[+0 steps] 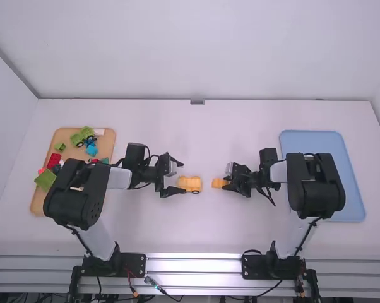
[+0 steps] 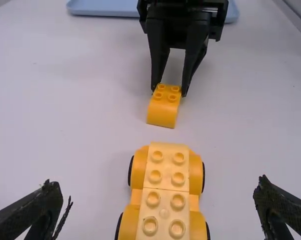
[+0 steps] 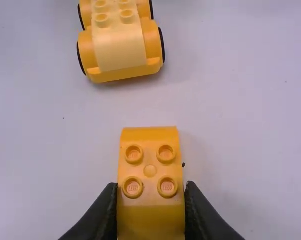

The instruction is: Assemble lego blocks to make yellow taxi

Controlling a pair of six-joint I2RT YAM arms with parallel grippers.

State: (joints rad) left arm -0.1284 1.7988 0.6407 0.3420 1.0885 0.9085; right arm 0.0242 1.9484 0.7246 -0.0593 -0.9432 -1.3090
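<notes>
"how are your arms set?"

"both bend inward over the white table, grippers facing each other across the middle."

"and the left one?"

"my left gripper is spread wide, its fingers pointing toward the wheeled yellow base, one off each side of it, neither touching."

"the right?"

"my right gripper has the curved yellow block pinched by its sides, studs up."

"where's that block from the base?"

"near it, on the right arm's side, with a gap between. the base sits on the table, wheels down."
</notes>
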